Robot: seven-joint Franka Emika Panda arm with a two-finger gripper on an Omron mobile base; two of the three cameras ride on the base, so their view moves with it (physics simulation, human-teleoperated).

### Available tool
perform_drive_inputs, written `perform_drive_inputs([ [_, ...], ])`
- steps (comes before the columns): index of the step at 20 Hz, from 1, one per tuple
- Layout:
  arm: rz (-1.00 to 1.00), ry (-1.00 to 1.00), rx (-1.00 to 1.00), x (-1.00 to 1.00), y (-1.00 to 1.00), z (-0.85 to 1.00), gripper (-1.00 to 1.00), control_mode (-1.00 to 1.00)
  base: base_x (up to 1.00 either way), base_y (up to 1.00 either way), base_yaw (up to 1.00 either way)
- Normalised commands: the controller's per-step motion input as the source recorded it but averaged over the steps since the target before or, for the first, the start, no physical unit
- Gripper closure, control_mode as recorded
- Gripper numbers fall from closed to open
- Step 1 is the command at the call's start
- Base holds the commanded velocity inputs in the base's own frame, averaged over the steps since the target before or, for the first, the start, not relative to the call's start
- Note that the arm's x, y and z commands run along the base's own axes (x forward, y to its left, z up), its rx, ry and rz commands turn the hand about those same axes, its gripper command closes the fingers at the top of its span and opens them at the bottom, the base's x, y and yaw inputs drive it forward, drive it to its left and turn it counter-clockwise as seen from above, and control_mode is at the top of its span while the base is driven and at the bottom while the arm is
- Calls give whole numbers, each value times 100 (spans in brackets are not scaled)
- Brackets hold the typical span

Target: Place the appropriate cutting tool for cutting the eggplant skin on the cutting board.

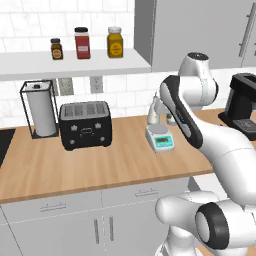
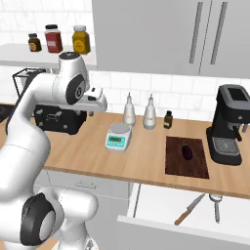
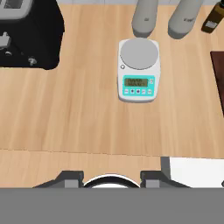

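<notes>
Grey-handled cutting tool with a silvery metal head lies in the open white drawer below the counter edge, just right of a longer brown-handled knife; which kind of tool it is you can hardly tell at this size. Your dark reddish-brown rectangular cutting board sits on the light wooden countertop beside the black coffee machine, with the small dark purple eggplant on it. Your gripper hangs above the counter near the white digital scale; jaws stand partly apart, holding nothing.

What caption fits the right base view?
Eggplant on the cutting board, knife and peeler waiting in the open drawer.
</notes>
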Motion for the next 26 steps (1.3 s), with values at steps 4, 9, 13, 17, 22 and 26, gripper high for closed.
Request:
perform_drive_inputs([
  [4, 0, 0, 0, -3, -15, -8, -100, -100, 0, 0, 0],
  [9, 1, -11, 13, -74, -96, -7, -100, -100, 0, 0, 0],
  [13, 0, -12, 9, -88, -100, -3, -100, -100, 0, 0, 0],
  [17, 0, 0, 5, -44, -100, -13, -100, -100, 0, 0, 0],
  [22, 0, 11, 3, -8, -100, -31, -100, -100, 0, 0, 0],
  [26, 0, 18, 2, 4, -100, -52, -100, -100, 0, 0, 0],
])
